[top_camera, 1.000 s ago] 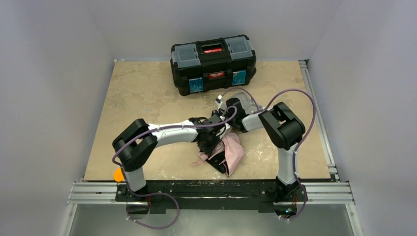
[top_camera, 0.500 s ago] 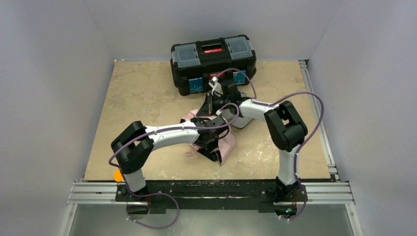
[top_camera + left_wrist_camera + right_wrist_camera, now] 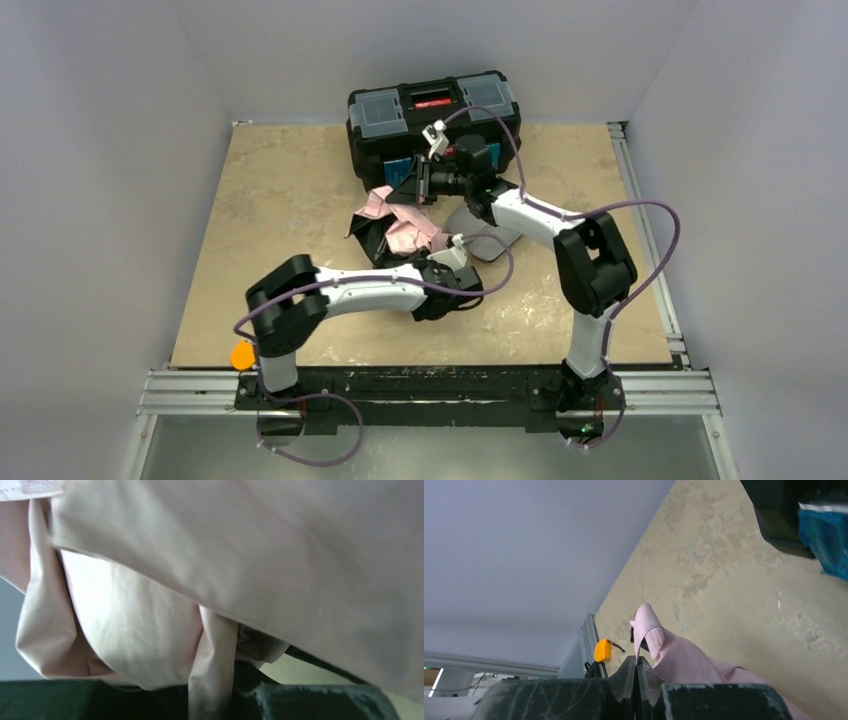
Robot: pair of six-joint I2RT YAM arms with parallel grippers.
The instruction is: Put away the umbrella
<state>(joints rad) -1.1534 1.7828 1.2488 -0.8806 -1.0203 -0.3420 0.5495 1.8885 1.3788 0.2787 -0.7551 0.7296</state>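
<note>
Right gripper (image 3: 426,184), clamped shut on a tip of the umbrella (image 3: 403,228), draws the pink canopy toward the far edge of the table (image 3: 290,190), just in front of the closed toolbox (image 3: 435,120). Left gripper (image 3: 218,702) pinches a fold of the fabric from below. Stowing looks barely begun: the fabric hangs loose and crumpled, nothing rolled or strapped. A second earlier the umbrella lay bunched nearer the near edge, both arms crowded over it.
</note>
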